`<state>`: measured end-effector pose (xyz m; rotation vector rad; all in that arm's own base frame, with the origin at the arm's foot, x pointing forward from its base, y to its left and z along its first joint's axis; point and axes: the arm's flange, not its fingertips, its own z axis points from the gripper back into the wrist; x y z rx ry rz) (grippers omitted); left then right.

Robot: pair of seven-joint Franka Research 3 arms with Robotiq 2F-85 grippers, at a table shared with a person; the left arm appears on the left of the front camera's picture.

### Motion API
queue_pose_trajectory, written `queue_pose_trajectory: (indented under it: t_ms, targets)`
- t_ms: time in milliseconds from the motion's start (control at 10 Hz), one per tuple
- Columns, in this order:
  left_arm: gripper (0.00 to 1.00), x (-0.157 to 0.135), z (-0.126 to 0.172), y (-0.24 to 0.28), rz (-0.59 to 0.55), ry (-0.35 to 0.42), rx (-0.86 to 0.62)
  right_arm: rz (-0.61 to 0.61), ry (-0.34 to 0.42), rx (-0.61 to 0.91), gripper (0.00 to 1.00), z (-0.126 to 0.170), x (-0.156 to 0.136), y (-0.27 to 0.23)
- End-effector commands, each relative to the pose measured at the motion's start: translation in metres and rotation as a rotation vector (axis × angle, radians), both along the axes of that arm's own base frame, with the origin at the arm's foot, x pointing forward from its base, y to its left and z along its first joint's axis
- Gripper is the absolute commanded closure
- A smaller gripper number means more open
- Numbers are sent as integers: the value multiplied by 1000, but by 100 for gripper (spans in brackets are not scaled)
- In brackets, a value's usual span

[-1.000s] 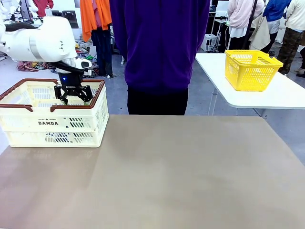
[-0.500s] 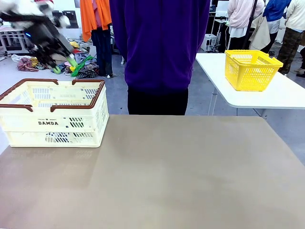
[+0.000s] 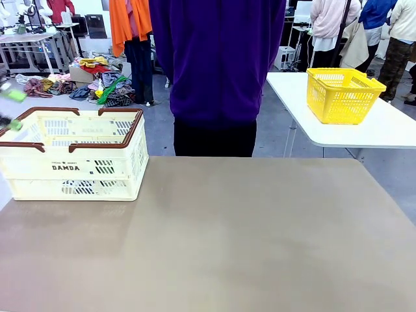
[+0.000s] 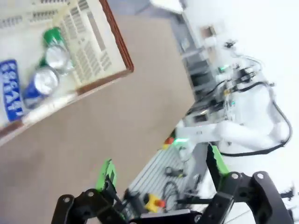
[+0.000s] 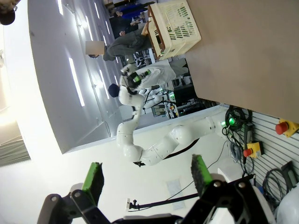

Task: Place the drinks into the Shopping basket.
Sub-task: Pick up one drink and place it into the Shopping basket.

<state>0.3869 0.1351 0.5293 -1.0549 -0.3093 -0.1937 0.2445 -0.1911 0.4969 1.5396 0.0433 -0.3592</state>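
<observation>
The Shopping basket (image 3: 75, 159), cream-white with a reddish-brown rim, stands at the table's far left. In the left wrist view three drinks lie inside the basket (image 4: 119, 51): a blue one with white lettering, a blue can (image 4: 42, 83) with a silver top and a green can (image 4: 57, 53) touching it. My left gripper (image 4: 161, 170) is open and holds nothing, off to the side of the basket and above the table; in the front view it is a green blur (image 3: 10, 109) at the left edge. My right gripper (image 5: 147, 176) is open with nothing between its fingers, far from the basket (image 5: 175, 23).
A person in a purple top (image 3: 218, 65) stands at the table's far edge. A yellow basket (image 3: 341, 94) sits on a separate white table (image 3: 383, 130) at the right. The brown tabletop (image 3: 247, 227) lies bare across its middle and right.
My left gripper has lifted out of the basket, swung up and away to the left, and now sits blurred at the picture's left edge. The basket has not moved.
</observation>
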Motion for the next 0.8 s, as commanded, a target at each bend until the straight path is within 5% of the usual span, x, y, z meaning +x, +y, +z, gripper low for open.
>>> queue_pose_trajectory:
  t_ms: [0, 100, 200, 700]
  targets:
    - [0, -37, -35, 32, 90, -33, -313, -2, -10, 2, 0, 3, -1, 0]
    - [0, -43, -40, 49, 258, 48, -458, -2, -10, 2, 0, 3, -1, 0]
    - [0, -30, -29, 23, 56, -1, -156, -2, -10, 2, 0, 3, -1, 0]
    - [0, -30, -29, 23, 56, -1, -156, -2, -10, 2, 0, 3, -1, 0]
